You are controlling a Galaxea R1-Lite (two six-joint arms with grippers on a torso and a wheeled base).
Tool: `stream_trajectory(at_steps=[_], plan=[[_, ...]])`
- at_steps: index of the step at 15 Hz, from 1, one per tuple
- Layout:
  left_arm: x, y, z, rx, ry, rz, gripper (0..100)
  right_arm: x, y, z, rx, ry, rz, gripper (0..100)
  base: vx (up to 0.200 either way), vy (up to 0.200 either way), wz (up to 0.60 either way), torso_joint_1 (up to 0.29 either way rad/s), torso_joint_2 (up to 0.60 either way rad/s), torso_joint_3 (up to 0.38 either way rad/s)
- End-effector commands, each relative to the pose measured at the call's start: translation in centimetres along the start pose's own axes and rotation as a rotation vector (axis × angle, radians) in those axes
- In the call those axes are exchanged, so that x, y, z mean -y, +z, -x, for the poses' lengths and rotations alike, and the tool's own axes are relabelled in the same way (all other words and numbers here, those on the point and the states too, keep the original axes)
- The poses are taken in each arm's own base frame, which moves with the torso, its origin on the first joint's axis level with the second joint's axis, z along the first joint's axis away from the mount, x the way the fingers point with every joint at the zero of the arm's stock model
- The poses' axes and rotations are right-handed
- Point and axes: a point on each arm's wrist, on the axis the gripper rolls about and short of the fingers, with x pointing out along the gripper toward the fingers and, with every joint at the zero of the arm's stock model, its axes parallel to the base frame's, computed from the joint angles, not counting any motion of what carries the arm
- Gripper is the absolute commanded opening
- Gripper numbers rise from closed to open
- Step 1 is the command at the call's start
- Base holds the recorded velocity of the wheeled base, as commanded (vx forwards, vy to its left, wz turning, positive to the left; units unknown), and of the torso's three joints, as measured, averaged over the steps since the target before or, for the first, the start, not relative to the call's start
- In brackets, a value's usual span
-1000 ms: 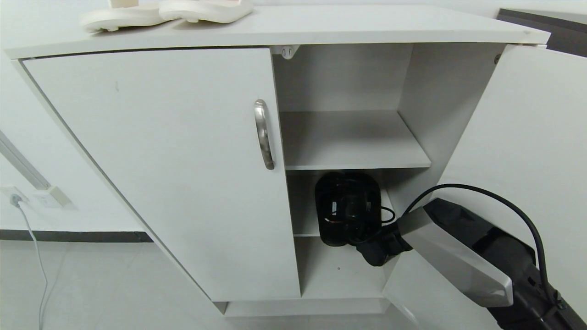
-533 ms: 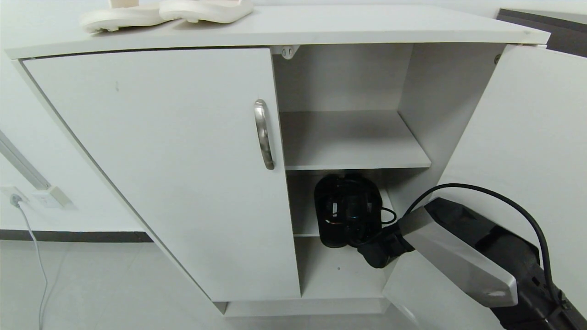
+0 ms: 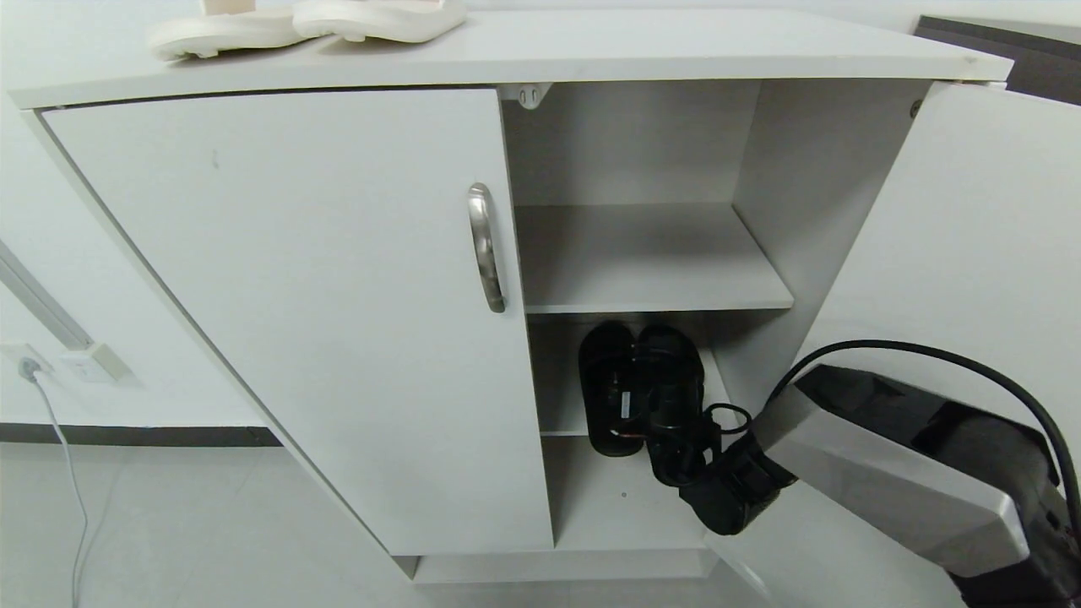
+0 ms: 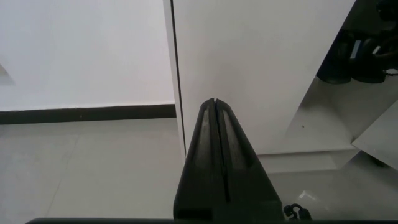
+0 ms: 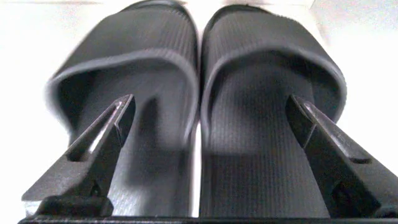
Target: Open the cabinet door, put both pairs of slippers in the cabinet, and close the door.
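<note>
- Head view: the cabinet (image 3: pixel 676 46) has its left door (image 3: pixel 279 295) shut and its right door (image 3: pixel 971 253) swung open; the black slippers (image 3: pixel 629 384) lie side by side on the cabinet's lower shelf, heels at its front edge, with the right arm (image 3: pixel 878 473) just in front of them; the white slippers (image 3: pixel 372 21) rest on the cabinet's top, at its left end.
- Left wrist view: the left gripper (image 4: pixel 214 102) hangs outside the cabinet, before the shut door; its fingers are pressed together on nothing.
- Right wrist view: the right gripper (image 5: pixel 209 102) faces the black pair's heels, jaws spread wide, one finger off each outer side; I see it gripping nothing.
- I judge the white pair light, soft, a little springy, not fragile; I'd squeeze both together across the straps, firmly, since foam may give and slip.
</note>
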Motion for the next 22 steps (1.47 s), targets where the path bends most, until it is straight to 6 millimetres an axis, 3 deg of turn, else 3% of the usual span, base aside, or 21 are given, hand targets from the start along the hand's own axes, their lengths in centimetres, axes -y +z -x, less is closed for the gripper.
stream_trajectory(at_steps=[1, 8, 14, 20, 22], plan=[[0.0, 0.0, 0.0, -0.001, 0.0, 0.0, 0, -0.1, 2.0, 4.1, 0.027, 0.04, -0.015, 100, 0.0, 0.0, 0.0, 0.0, 0.0, 0.0], [0.0, 0.0, 0.0, -0.001, 0.001, 0.002, 0, 3.3, 0.6, 12.1, -0.004, 0.1, 0.008, 100, 0.0, 0.0, 0.0, 0.0, 0.0, 0.0], [0.0, 0.0, 0.0, -0.001, 0.001, 0.011, 0, 3.0, 0.7, 11.9, 0.009, 0.107, 0.0, 100, 0.0, 0.0, 0.0, 0.0, 0.0, 0.0], [0.0, 0.0, 0.0, -0.001, 0.003, 0.02, 0, 2.6, -0.1, 12.2, -0.009, 0.12, 0.012, 100, -0.2, 0.0, 0.0, 0.002, 0.0, 0.002], [0.0, 0.0, 0.0, -0.001, 0.003, 0.018, 0, 2.6, -0.1, 12.2, -0.008, 0.121, 0.012, 100, 0.0, 0.0, 0.0, 0.0, 0.0, 0.0]])
